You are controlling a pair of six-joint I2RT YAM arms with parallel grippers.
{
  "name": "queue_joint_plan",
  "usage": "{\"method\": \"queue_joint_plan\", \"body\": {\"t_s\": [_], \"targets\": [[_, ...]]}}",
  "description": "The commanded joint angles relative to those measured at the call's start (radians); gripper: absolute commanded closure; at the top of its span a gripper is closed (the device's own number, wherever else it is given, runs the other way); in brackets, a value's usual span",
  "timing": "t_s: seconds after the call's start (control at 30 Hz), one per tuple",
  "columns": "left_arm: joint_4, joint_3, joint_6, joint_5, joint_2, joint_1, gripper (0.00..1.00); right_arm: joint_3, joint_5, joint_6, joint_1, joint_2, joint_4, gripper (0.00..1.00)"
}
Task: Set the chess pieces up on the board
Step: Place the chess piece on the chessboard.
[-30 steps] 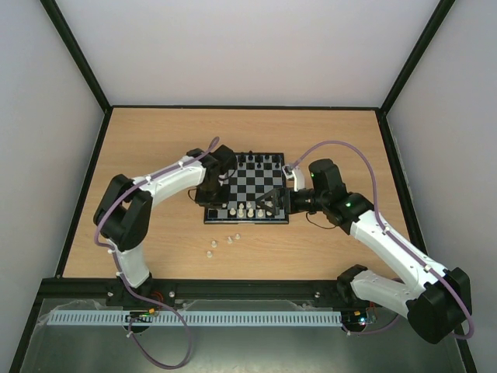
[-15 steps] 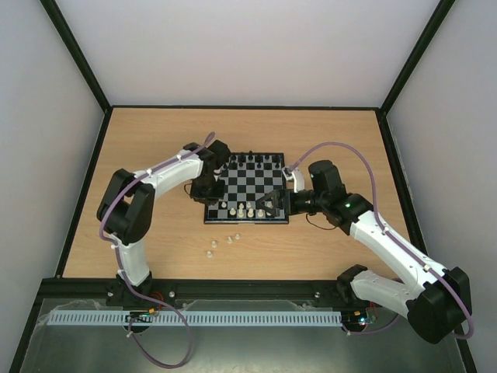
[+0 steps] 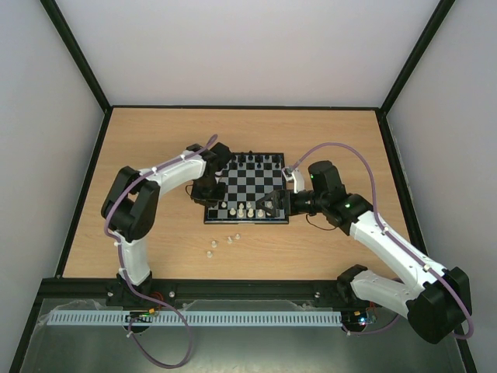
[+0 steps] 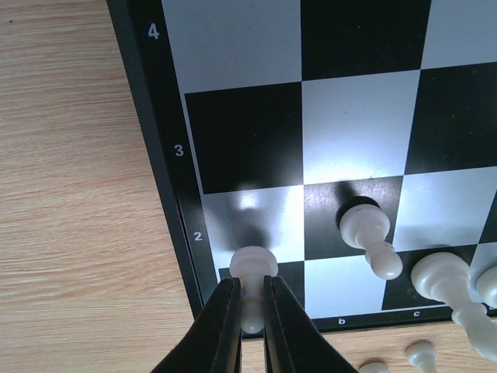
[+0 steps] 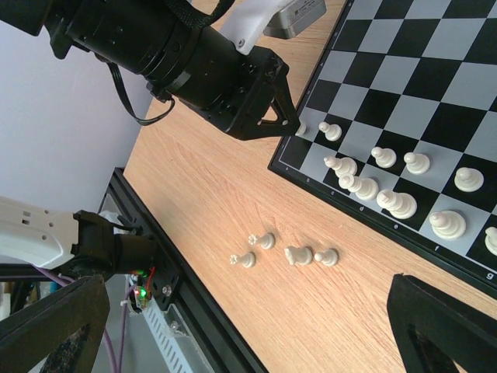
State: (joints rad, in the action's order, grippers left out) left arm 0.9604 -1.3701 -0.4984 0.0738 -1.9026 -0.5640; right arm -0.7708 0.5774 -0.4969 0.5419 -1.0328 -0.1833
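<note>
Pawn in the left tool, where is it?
In the left wrist view, the pawn is pinched in the left tool over the board's rim-side squares by the number 2, just left of another white pawn.

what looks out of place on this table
Four white pieces lie loose on the wooden table just off the board's near edge. At least one seems tipped on its side, so they are not set up yet. The left pincer is shut on a white pawn at the board's corner.
</note>
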Motion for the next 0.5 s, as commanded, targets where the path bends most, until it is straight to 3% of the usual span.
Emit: {"method": "queue_joint_plan", "body": {"t_s": [0.0, 0.47], "targets": [[0.023, -0.013, 0.013, -0.006, -0.017, 0.006, 0.98, 0.013, 0.022, 0.015, -0.001, 0.014, -0.016, 0.01], [0.027, -0.042, 0.018, -0.008, -0.029, 0.007, 0.96, 0.016, 0.029, 0.015, -0.001, 0.020, -0.016, 0.01]]}}
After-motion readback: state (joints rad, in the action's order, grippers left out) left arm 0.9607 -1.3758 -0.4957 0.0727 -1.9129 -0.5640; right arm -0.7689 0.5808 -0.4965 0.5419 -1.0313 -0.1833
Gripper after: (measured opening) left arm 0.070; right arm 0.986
